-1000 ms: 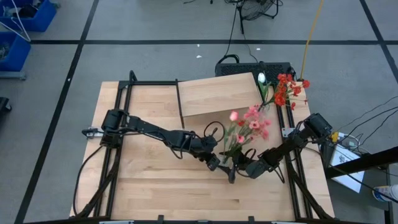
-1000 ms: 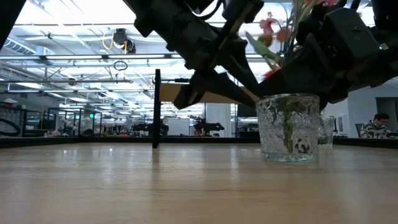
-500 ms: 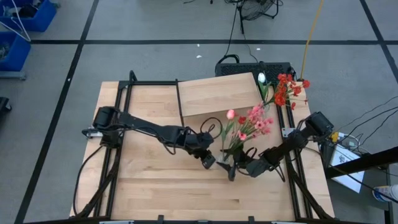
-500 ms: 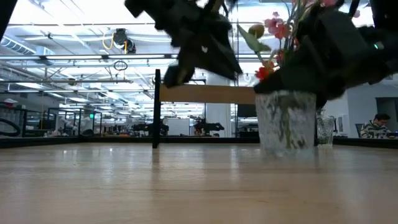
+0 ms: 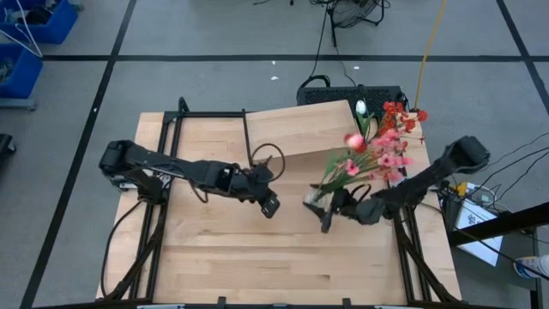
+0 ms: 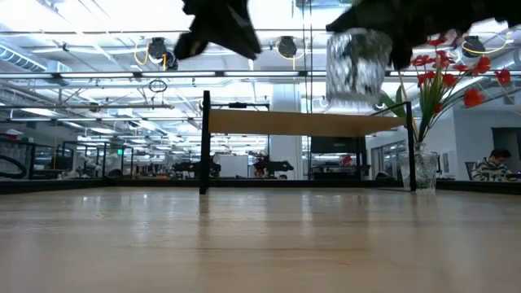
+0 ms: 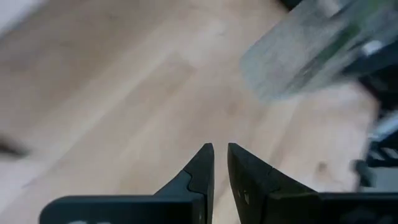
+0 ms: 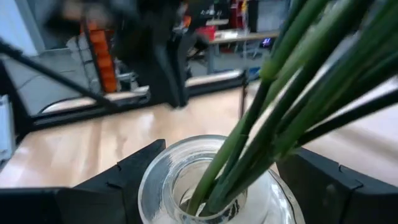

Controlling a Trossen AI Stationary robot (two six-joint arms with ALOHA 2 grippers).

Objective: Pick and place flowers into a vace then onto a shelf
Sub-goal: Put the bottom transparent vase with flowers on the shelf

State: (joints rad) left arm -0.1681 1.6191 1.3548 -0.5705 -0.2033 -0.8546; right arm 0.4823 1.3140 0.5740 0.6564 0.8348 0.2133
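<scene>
— Your right gripper (image 8: 205, 186) has its fingers (image 8: 118, 177) clamped on either side of a clear glass vase (image 6: 355, 63), holding it in the air above the table (image 5: 214, 249). Can you see that in the low view?

— Yes. Where are the flowers?

— Your pink flowers (image 5: 377, 154) stand in that held vase, green stems (image 8: 261, 124) packed into its mouth, blossoms leaning to the far right. You have a second vase (image 6: 422, 169) of red flowers (image 5: 396, 120) standing by the shelf's right end.

— And the shelf?

— Your shelf (image 5: 300, 129) sits at the far middle of the table, beyond the held vase.

— The left arm?

— Your left gripper (image 7: 219, 167) hangs left of the vase, fingers nearly together, holding nothing.
</scene>
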